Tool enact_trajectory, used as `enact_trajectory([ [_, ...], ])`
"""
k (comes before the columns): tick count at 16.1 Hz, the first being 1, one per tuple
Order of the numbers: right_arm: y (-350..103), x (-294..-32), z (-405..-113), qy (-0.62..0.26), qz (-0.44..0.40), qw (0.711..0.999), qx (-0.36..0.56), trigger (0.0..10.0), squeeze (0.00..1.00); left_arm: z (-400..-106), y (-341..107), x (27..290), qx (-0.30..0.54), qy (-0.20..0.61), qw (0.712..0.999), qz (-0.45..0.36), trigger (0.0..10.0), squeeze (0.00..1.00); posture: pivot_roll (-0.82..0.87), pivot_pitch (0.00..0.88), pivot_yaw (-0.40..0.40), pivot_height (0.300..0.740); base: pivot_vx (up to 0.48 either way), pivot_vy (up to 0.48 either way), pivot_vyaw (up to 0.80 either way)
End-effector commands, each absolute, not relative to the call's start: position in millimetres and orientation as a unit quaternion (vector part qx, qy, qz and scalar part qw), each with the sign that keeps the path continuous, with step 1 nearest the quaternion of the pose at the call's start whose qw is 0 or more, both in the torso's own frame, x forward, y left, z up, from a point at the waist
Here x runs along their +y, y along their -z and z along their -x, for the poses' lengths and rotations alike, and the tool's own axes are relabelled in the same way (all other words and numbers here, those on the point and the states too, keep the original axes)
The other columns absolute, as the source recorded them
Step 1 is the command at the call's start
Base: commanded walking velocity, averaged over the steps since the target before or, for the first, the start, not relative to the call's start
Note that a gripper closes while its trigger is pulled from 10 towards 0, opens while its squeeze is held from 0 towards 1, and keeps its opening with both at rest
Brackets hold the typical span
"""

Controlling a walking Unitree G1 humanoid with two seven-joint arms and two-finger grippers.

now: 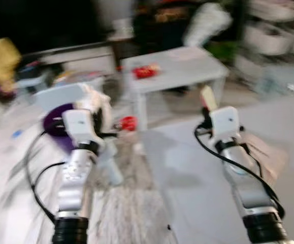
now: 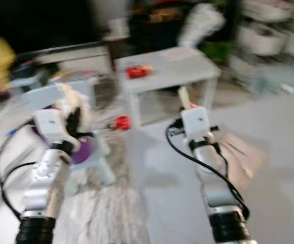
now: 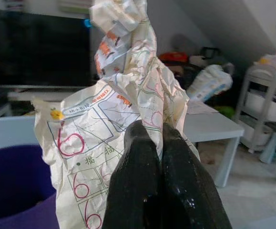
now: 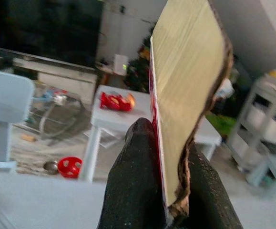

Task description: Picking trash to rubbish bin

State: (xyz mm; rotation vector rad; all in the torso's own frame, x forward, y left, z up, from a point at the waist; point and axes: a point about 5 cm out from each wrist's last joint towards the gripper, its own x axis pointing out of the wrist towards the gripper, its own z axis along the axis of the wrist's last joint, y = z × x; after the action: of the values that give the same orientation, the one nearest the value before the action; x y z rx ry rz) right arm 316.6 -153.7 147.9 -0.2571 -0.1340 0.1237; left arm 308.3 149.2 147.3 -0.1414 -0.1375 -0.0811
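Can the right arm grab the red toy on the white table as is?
Probably not: the right gripper is already shut on a cardboard piece, and the red toy on the white table lies well ahead.

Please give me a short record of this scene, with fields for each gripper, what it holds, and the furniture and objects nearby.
left gripper: shut on crumpled printed paper
right gripper: shut on torn cardboard piece
ahead: small white table with a red toy on top
floor: red object beside the table leg
near left gripper: purple container
image quality: head views blurred, small details unclear
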Motion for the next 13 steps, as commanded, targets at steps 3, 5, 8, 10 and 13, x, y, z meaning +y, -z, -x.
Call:
enact_trajectory([
  [3,-153.7,-148.1,-317.8,-0.068,0.109,0.988,-0.080,10.0,0.00,-309.0,-152.4,156.2,-0.075,0.032,0.994,0.070,0.0,0.00,-0.01,0.000,0.015,0.740,0.000,0.000,0.00],
  [5,-154.0,-148.1,-317.7,-0.070,0.109,0.988,-0.081,10.0,0.00,-309.6,-151.2,155.8,-0.070,0.033,0.995,0.070,0.0,0.00,-0.01,0.000,0.014,0.740,0.000,0.000,0.00],
  [8,-153.9,-148.5,-317.8,-0.070,0.110,0.988,-0.081,10.0,0.00,-310.0,-149.8,155.0,-0.066,0.036,0.995,0.072,0.0,0.00,-0.01,0.000,0.013,0.740,0.000,0.085,0.00],
  [10,-154.1,-148.5,-317.9,-0.071,0.111,0.988,-0.081,10.0,0.00,-310.1,-149.5,154.5,-0.065,0.038,0.995,0.072,0.0,0.00,-0.01,0.000,0.013,0.740,0.000,0.276,0.00],
  [13,-154.6,-148.5,-318.8,-0.071,0.111,0.988,-0.082,10.0,0.00,-310.7,-149.3,154.3,-0.065,0.039,0.995,0.070,0.0,0.00,-0.01,0.000,0.013,0.740,0.000,0.393,0.00],
])
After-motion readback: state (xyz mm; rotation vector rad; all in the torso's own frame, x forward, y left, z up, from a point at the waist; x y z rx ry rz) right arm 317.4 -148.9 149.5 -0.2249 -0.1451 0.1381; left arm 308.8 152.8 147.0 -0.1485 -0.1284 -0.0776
